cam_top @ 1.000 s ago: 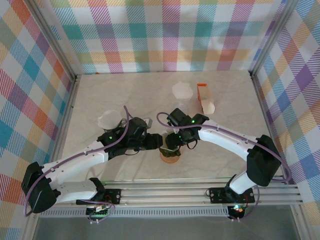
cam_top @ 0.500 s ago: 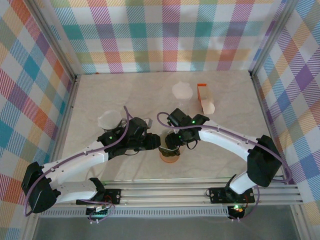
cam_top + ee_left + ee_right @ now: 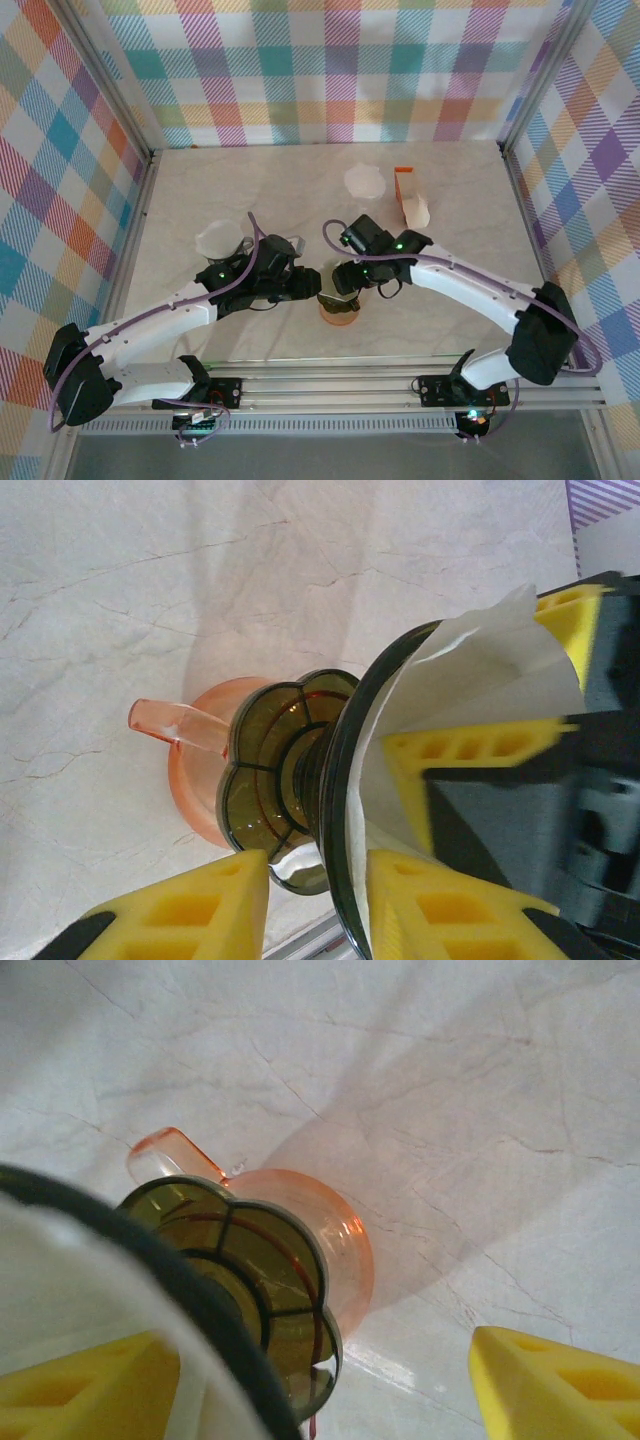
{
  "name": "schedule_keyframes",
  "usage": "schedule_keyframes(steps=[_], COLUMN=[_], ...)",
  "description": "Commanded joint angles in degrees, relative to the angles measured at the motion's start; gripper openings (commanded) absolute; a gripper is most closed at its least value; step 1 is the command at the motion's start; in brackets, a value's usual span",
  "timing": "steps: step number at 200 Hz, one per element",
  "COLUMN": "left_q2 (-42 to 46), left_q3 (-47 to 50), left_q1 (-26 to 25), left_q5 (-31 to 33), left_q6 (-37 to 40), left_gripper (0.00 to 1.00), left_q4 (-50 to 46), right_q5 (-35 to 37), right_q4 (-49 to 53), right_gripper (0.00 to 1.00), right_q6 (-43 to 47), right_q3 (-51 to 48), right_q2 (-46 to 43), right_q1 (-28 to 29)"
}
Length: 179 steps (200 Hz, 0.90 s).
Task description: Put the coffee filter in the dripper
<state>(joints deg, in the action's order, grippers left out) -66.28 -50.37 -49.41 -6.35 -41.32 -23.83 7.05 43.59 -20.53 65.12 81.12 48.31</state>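
Observation:
A smoky dark dripper (image 3: 265,770) stands on an orange cup (image 3: 195,780) near the table's front middle (image 3: 339,305). A white paper filter (image 3: 470,670) lines the inside of the dripper's rim. My left gripper (image 3: 318,900) straddles that rim, one pad inside against the filter and one outside, shut on the dripper. My right gripper (image 3: 320,1390) is open wide above the dripper (image 3: 240,1250). Its left finger (image 3: 70,1385) sits behind the filter (image 3: 60,1260) and its right finger (image 3: 560,1380) hangs well clear of the cup (image 3: 345,1240). In the top view the two grippers meet over the cup, left (image 3: 316,290) and right (image 3: 346,282).
A white stack of filters (image 3: 365,181) and an orange box (image 3: 407,190) lie at the back right. A clear glass vessel (image 3: 218,238) stands just behind my left arm. Plaid walls close in three sides, and an aluminium rail (image 3: 330,385) runs along the front.
The right arm's elbow has swung slightly to the right while its gripper stays at the dripper. The left arm, dripper and cup have held still.

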Motion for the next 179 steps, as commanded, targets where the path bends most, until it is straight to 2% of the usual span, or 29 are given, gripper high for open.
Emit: schedule_keyframes(steps=[1,104,179], left_q2=[-0.19,-0.06,-0.43], left_q3=[-0.34,0.24,-0.32], left_q1=[-0.53,-0.61,-0.60], left_q5=[0.99,1.78,1.52], left_q6=[-0.20,-0.53,-0.65], left_gripper=[0.32,0.32,0.36], left_q4=[-0.60,-0.86,-0.60], right_q5=[1.35,5.96,1.44], right_q4=[1.18,4.39,1.59], right_gripper=[0.76,0.75,0.76], right_q6=[-0.90,-2.05,0.08], right_q3=[-0.06,-3.69,-0.68], right_q2=[-3.16,-7.25,-9.47], right_q1=[-0.15,-0.80,-0.77])
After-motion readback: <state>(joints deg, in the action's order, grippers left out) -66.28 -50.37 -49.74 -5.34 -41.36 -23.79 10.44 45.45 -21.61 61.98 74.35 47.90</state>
